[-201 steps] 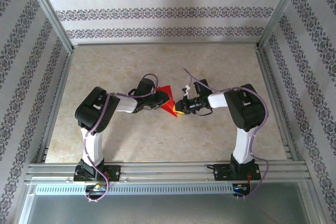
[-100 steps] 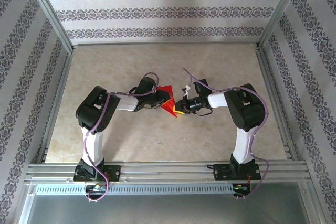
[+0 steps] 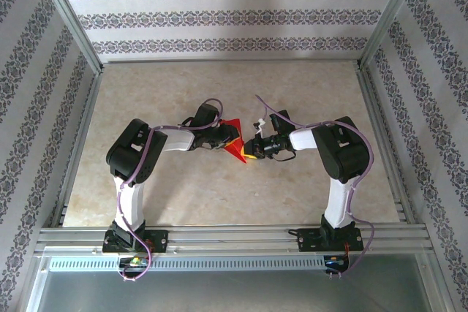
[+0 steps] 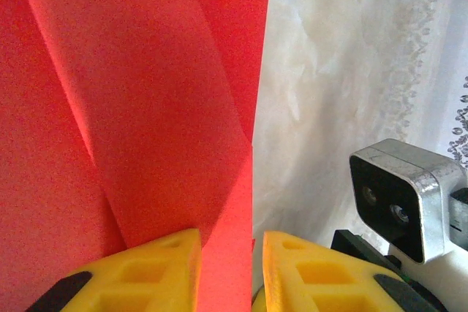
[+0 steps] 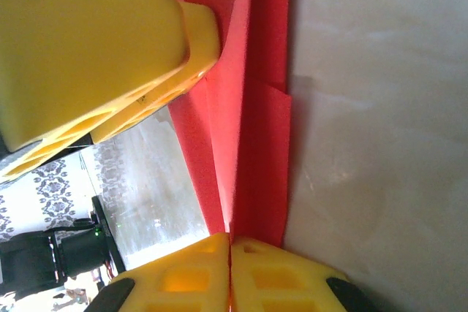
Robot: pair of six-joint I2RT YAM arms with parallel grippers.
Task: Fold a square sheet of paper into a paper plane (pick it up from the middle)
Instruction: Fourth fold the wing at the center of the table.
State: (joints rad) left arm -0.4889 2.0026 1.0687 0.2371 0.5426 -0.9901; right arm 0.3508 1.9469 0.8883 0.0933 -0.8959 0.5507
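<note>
Red paper plane (image 3: 237, 147), partly folded, held off the table (image 3: 219, 202) between my two grippers, which face each other across it.

Overhead view: my left gripper (image 3: 223, 139) meets the paper from the left. My right gripper (image 3: 252, 150) meets the opposite edge, close to the pointed near end. The two sets of fingertips are near each other, with the paper between them.

Left wrist view: the plane (image 4: 146, 107) spreads ahead of my left gripper (image 4: 230, 272) and to one side of it, with creases running away from the tips. My yellow fingers (image 4: 168, 268) stand slightly apart with one flap between them. The flap touches one pad, and a sliver of pale table (image 4: 329, 71) shows beside the other, so this gripper is not clamped. The camera block (image 4: 402, 195) on my right wrist sits just beyond.

Right wrist view: my right gripper (image 5: 230, 272) is pressed closed, pads together, pinching the raised centre ridge of the plane (image 5: 256, 144). The ridge runs straight ahead from the tips. A yellow left finger (image 5: 110, 42) lies against the paper farther along.
</note>
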